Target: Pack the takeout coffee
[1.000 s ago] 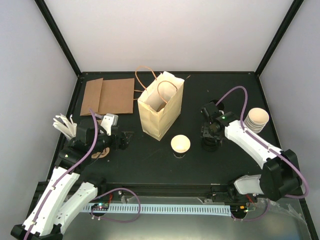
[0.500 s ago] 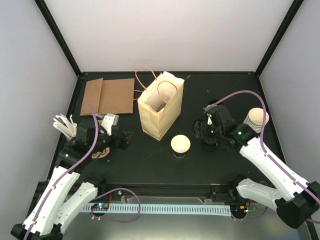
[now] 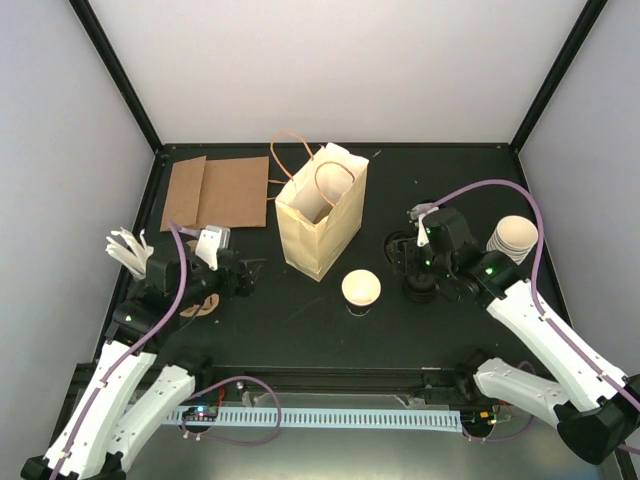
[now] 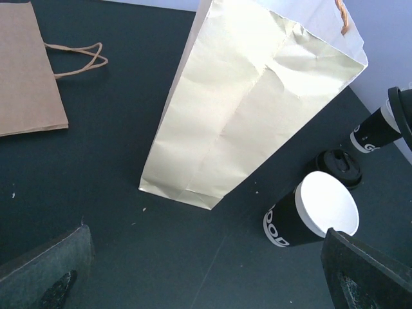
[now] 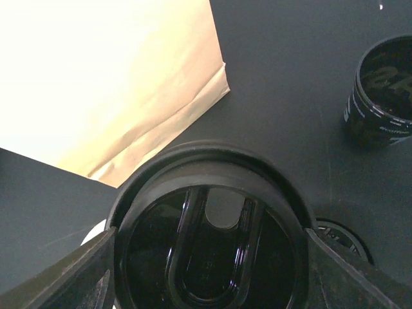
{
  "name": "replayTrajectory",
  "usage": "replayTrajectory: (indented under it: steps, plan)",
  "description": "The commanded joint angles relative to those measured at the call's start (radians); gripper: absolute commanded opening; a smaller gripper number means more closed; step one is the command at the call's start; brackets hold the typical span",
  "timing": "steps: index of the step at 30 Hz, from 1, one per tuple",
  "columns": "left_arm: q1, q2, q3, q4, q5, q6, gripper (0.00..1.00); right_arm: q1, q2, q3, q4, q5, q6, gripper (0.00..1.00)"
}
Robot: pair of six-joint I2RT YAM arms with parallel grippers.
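The takeout coffee cup (image 3: 361, 290) is seen upright and uncovered on the dark tabletop (image 3: 300, 320), near the middle, between the two arms. From above only its pale inside is shown. In the left wrist view its outer wall is shown as black with white lettering. It is set near the base of the cream paper bag (image 3: 318, 225), apart from it and outside it. The bag is stood open, with its loop handles raised. A brown paper bag (image 3: 215, 190) is laid flat at the far left.

The left claw (image 4: 205, 233) is held wide open with nothing between its fingers, and is pointed towards the bag and the cup.

The right claw (image 5: 212, 257) is closed around a black lid (image 5: 209, 187), whose rim is met by a finger on each side. What lies beneath the lid cannot be told from the right wrist view. A loose lid (image 4: 339, 168) is laid on the tabletop just beyond the open cup. A stack of cups is cut off by the right edge of the left wrist view. It is placed at the right side.
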Motion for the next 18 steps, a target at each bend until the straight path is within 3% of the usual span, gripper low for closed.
replayTrajectory:
  steps: [1,8,18]
  plan:
    - [0.004,-0.011,0.025,0.038,0.021,-0.027,0.99,0.002,-0.001,0.040,0.011,0.012,-0.039,0.68]
    - [0.004,-0.016,0.000,0.074,0.059,-0.054,0.99,0.001,-0.042,0.016,0.059,-0.016,-0.061,0.67]
    - [0.004,-0.010,-0.142,0.301,0.303,-0.236,0.99,0.002,-0.012,-0.018,0.065,-0.159,-0.114,0.67]
